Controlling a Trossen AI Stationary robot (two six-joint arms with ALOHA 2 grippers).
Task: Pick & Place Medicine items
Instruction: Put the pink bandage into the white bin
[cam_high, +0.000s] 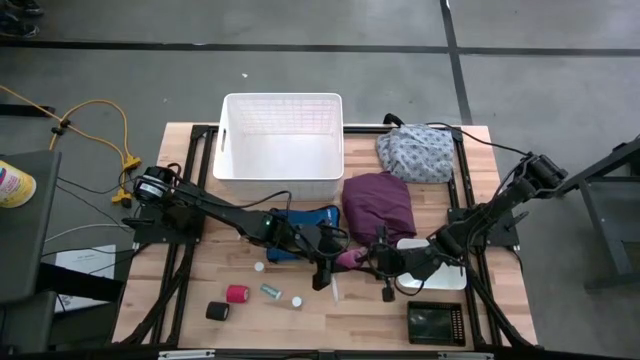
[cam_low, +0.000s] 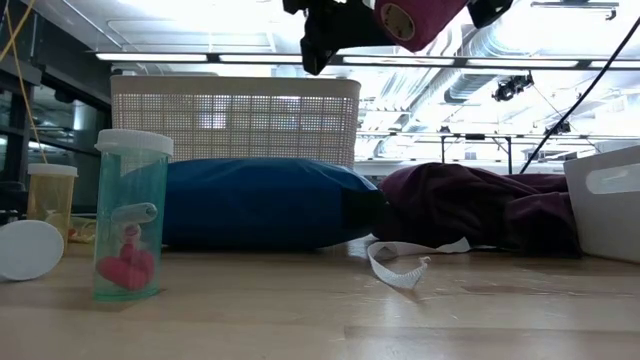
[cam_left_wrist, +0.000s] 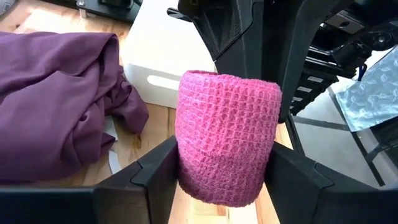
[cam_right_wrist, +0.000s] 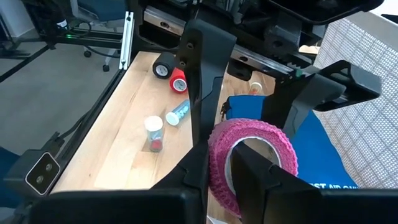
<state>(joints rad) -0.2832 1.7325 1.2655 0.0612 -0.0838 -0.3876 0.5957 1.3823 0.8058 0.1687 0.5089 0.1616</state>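
Your wooden table (cam_high: 200, 200) carries a white slatted basket (cam_high: 282, 135) at 12 o'clock, a floral cloth bundle (cam_high: 415, 153) at 1 o'clock and a purple cloth (cam_high: 378, 203) near the middle.

The pink bandage roll (cam_left_wrist: 227, 134) is lifted off the table just past centre toward 5 o'clock, with both grippers meeting on it. Your right gripper (cam_right_wrist: 221, 180) has it: one finger goes through the roll's hollow core, the other sits outside, and they are pinched on the wall. Your left gripper (cam_left_wrist: 227, 180) brackets the same roll from the other side. You cannot tell whether it is pressing the roll or standing clear of it.

At 7 o'clock lie the red roll (cam_high: 237, 293) and the black roll (cam_high: 217, 311), just beside each other. Closer to the centre are the greenish vial (cam_high: 271, 291), a small white-capped bottle (cam_high: 297, 301) and an amber white-capped bottle (cam_high: 259, 267).

The blue pouch (cam_right_wrist: 323, 155) under the arms bears white lettering, cut off at the edge. Only "AIR" reads clearly.
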